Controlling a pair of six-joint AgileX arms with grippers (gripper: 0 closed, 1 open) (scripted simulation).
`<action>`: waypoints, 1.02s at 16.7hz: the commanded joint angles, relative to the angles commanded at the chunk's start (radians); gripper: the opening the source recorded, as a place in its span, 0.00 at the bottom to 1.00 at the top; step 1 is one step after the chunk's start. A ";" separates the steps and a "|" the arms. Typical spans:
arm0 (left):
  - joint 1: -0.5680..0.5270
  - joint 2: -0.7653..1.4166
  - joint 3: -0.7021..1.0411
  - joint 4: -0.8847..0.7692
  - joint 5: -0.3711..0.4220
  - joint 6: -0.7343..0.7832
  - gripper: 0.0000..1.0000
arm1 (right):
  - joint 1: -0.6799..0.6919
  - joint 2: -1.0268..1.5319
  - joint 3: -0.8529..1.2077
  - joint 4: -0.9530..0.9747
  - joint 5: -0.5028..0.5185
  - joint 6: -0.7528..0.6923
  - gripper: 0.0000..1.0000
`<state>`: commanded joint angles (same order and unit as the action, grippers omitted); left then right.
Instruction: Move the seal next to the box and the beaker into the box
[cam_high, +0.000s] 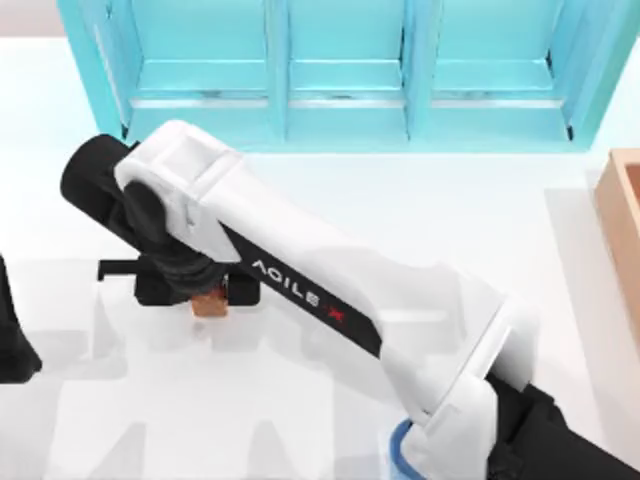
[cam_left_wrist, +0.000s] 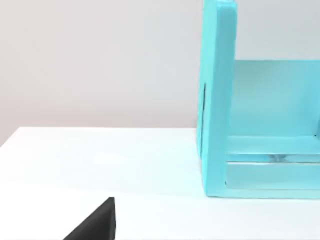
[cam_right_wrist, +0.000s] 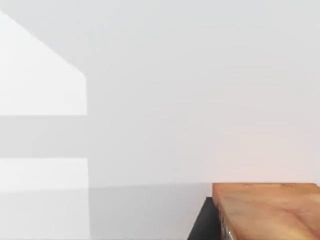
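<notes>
right arm (cam_high: 300, 290): "AGILEX" label | jaws over seal (cam_high: 210, 304) | beaker (cam_high: 398, 450) under arm

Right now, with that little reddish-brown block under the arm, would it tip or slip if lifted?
The small reddish-brown blocky seal looks rigid with flat faces, so it probably won't roll. Being small, it's likely light. The right gripper sits at it; hold quality is unclear.

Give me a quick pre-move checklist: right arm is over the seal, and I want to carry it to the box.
1. Right gripper at the seal: ok, seal sits right under it.
2. Grip closed on seal: cannot tell, arm hides the fingers.
3. Seal lifted off the table: cannot tell.
4. Box located: ok, at the table's right edge.
5. Beaker: not ok, under the right arm, outside the box.
6. Left arm: ok, parked at the left edge.
</notes>
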<state>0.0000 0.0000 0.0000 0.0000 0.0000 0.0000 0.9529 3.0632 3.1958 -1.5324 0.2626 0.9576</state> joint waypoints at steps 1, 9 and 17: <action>0.000 0.000 0.000 0.000 0.000 0.000 1.00 | 0.000 0.000 0.000 0.000 0.000 0.000 0.00; 0.000 0.000 0.000 0.000 0.000 0.000 1.00 | 0.004 -0.001 -0.001 0.000 0.000 0.001 0.00; 0.000 0.000 0.000 0.000 0.000 0.000 1.00 | -0.023 -0.200 -0.279 0.093 -0.007 -0.030 0.00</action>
<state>0.0000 0.0000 0.0000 0.0000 0.0000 0.0000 0.9302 2.8635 2.9171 -1.4396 0.2551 0.9272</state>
